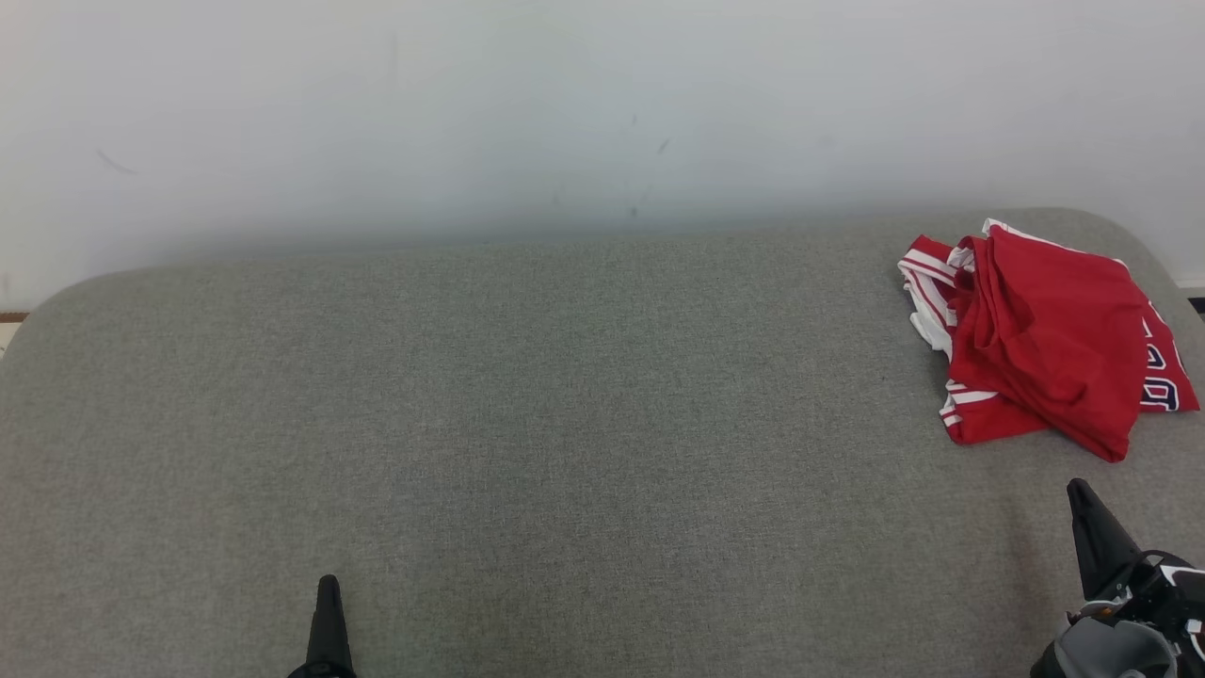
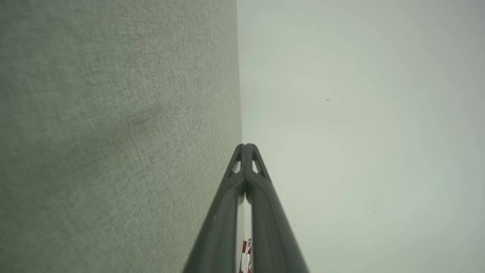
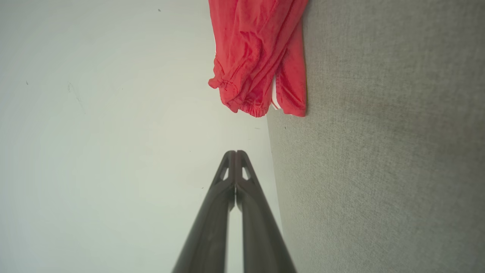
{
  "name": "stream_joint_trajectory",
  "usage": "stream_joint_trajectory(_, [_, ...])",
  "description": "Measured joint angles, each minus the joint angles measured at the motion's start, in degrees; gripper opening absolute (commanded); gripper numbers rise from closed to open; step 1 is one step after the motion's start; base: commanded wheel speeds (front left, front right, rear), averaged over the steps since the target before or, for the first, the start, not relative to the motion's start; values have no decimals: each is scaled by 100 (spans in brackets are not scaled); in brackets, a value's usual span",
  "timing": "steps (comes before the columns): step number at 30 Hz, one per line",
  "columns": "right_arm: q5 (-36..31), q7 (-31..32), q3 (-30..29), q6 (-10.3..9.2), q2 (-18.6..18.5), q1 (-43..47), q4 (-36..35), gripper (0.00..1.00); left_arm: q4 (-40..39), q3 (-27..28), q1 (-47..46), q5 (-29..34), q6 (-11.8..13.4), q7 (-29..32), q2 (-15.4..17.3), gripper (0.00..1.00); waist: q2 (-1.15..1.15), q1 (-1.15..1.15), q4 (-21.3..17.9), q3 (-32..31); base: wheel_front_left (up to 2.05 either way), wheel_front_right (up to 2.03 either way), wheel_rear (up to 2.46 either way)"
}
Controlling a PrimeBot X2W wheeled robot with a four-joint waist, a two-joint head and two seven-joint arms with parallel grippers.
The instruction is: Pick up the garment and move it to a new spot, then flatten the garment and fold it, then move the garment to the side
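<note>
A crumpled red garment (image 1: 1045, 339) with white stripes and dark lettering lies at the far right of the grey fabric surface (image 1: 527, 424). My right gripper (image 1: 1078, 490) is shut and empty, just in front of the garment's near edge, a short gap apart. In the right wrist view the garment (image 3: 257, 57) bunches ahead of the shut gripper (image 3: 235, 152). My left gripper (image 1: 329, 584) stands shut and empty at the lower left, far from the garment. In the left wrist view its tips (image 2: 246, 146) meet, and a sliver of the garment (image 2: 247, 256) shows between the fingers.
A pale wall (image 1: 565, 113) rises right behind the grey surface. The surface has rounded back corners, and its right edge runs close by the garment. A strip of floor (image 1: 11, 325) shows past the left corner.
</note>
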Motion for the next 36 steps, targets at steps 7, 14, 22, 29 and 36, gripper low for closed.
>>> stream_joint_trajectory(7, [-1,9,-13,0,1,-1,0,0,0,0,-1,0,0,0,0,0,0,0,0,0,0,0,0])
stream_joint_trajectory(14, [-8,23,-29,0,5,-2,0,0,0,-1,-1,0,0,0,0,0,0,0,0,0,0,0,0])
stream_joint_trajectory(22, [-11,25,-43,0,12,-4,0,0,0,-1,-1,0,0,0,0,0,0,0,0,0,0,0,0])
stream_joint_trajectory(29, [-25,31,-55,0,15,-7,0,0,0,-1,-1,0,0,0,0,0,0,0,0,0,0,0,0])
stream_joint_trajectory(36, [-27,33,-66,0,20,-10,0,0,0,-1,-1,0,0,0,0,0,0,0,0,0,0,0,0])
